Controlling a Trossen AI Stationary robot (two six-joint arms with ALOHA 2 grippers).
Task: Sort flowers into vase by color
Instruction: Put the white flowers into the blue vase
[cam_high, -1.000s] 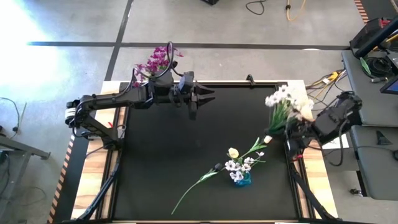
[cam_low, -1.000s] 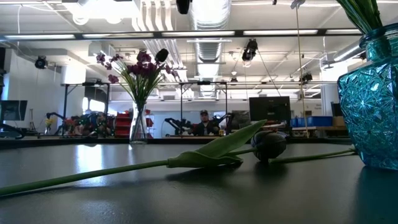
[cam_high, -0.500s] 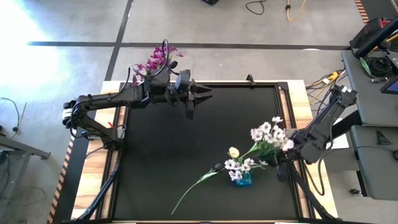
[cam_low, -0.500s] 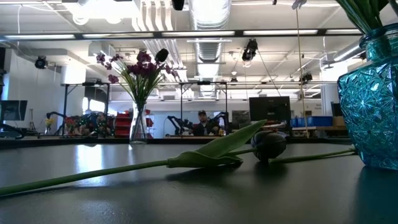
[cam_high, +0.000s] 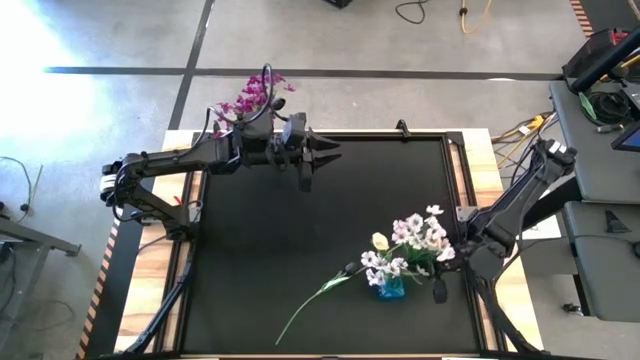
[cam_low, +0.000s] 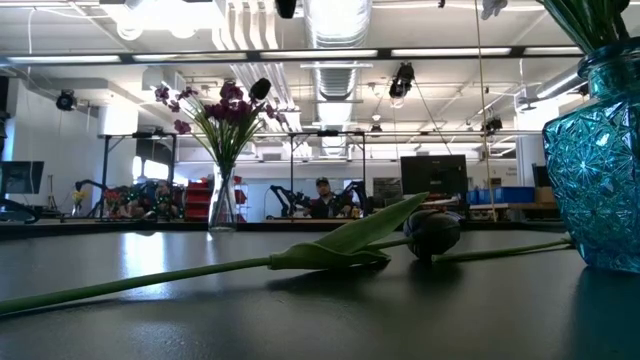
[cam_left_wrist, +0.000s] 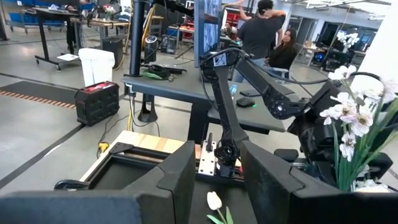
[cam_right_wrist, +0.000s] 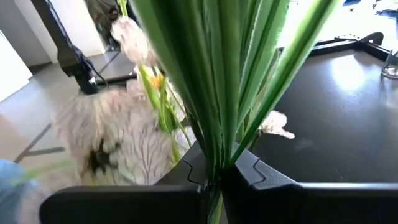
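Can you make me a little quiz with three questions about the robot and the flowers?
1. True or false: the right gripper is shut on a bunch of white flowers.
2. Which flower lies flat on the black table?
A. the dark-bud flower
B. a yellow sunflower
C. a red rose
3. Fill in the missing word: the purple flowers stand in a clear vase at the table's far corner, next to the ____ arm.

Key
1. True. The stems are pinched between its fingers, close to the blue vase.
2. A.
3. Left. The left gripper is open, holding nothing.
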